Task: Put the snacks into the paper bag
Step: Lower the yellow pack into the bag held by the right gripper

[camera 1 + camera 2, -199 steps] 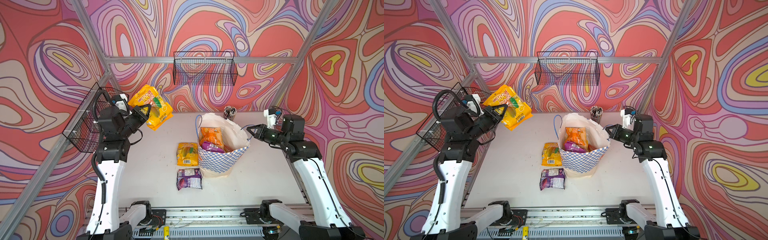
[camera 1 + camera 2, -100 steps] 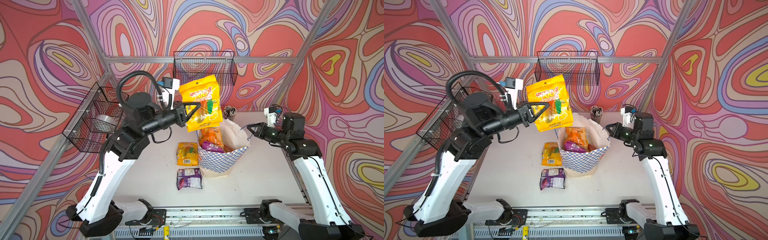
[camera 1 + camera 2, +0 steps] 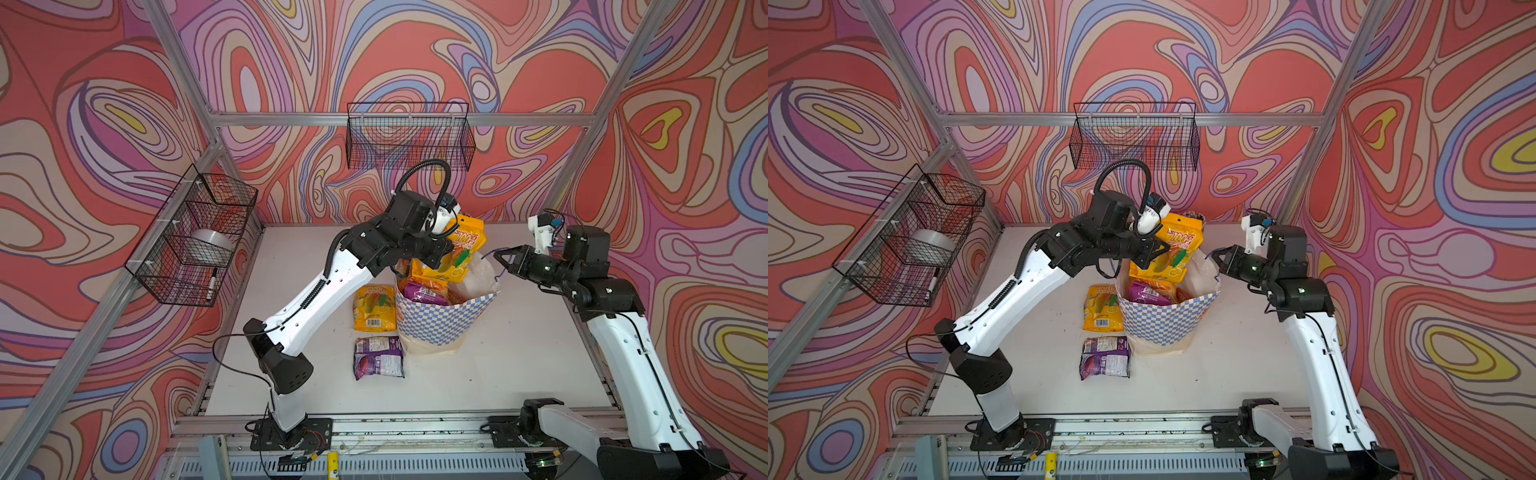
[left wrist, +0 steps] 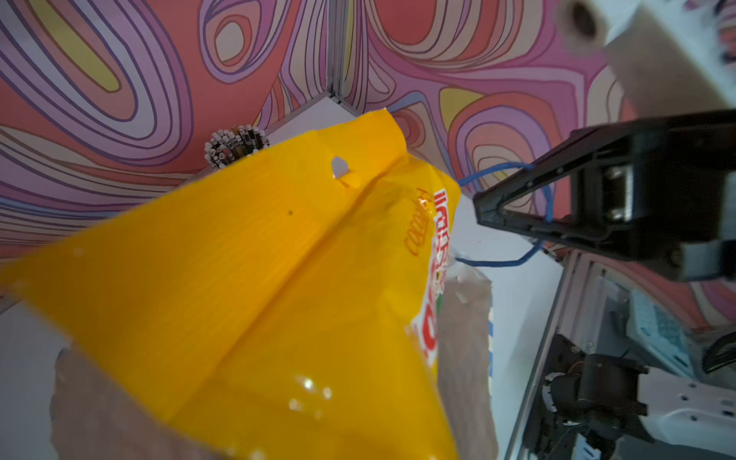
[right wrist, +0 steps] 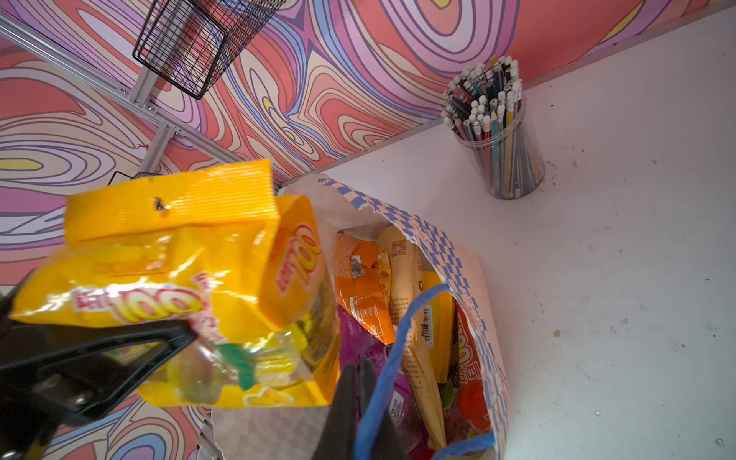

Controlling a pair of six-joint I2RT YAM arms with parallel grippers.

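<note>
We pinch one yellow packet (image 3: 465, 241) in the left gripper (image 3: 451, 248), over the open mouth of the bag (image 3: 440, 328), not yet dropped. The right gripper (image 3: 498, 254) is clamped on a blue handle (image 4: 490, 262). Inside we count at least three: orange packet (image 5: 362, 286), purple packet (image 3: 424, 292), red packet (image 5: 468, 358). Two are left on the table (image 3: 519, 365) beside the bag: second yellow (image 3: 374, 307), second purple (image 3: 378, 357).

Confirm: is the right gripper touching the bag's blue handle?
Touching. In the right wrist view the right gripper is shut on the blue handle, and the cord runs out from between its fingers.
</note>
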